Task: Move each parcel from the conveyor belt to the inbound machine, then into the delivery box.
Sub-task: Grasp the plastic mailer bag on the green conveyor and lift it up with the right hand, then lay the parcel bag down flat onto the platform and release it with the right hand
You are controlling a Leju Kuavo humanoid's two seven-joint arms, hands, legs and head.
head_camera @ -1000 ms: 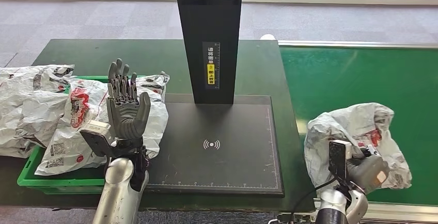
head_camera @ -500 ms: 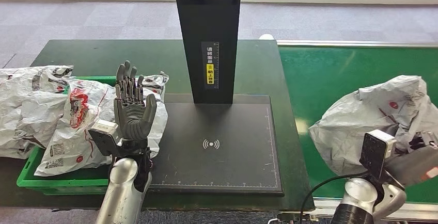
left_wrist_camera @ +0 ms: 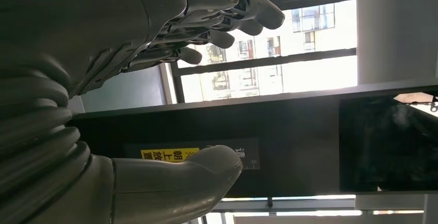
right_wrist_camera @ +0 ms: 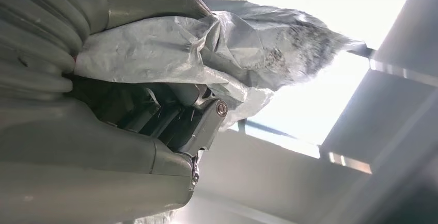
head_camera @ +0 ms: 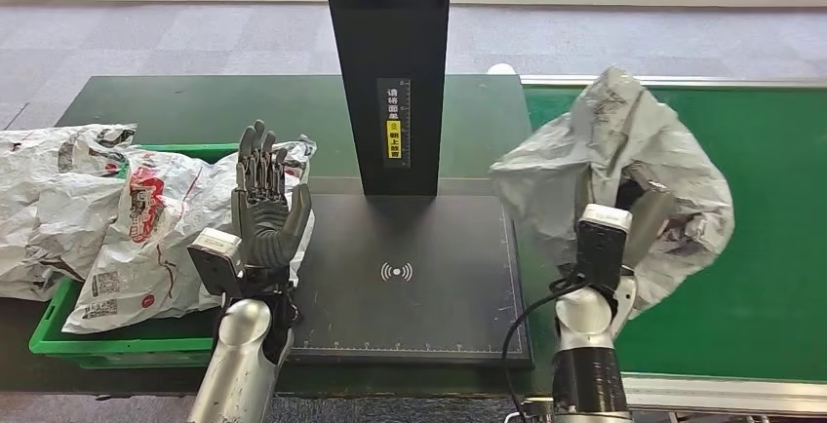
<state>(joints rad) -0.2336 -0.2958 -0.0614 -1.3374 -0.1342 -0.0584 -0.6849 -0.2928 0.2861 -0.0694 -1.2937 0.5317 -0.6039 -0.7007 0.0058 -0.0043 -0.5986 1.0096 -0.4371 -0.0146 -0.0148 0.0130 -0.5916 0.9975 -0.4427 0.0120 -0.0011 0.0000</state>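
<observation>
My right hand point(head_camera: 639, 218) grips a crumpled grey plastic parcel point(head_camera: 605, 155) and holds it up in the air over the seam between the green conveyor belt point(head_camera: 741, 150) and the black inbound machine plate point(head_camera: 410, 277). In the right wrist view the parcel point(right_wrist_camera: 217, 43) is bunched against my curled fingers point(right_wrist_camera: 170, 115). My left hand point(head_camera: 261, 204) stands upright and open, palm facing the machine, at the plate's left edge; its fingers point(left_wrist_camera: 222, 12) are spread with nothing in them. Several white parcels point(head_camera: 146, 218) lie in and around the green delivery box point(head_camera: 59, 335).
The machine's black post point(head_camera: 388, 62) with a yellow label rises at the back of the plate. The dark green table point(head_camera: 195, 101) carries the machine and box. A grey carpeted floor and windows lie beyond.
My right hand has lifted the grey parcel off the belt and swung it up and leftward toward the machine plate. My left hand has drifted slightly right and forward, still open.
</observation>
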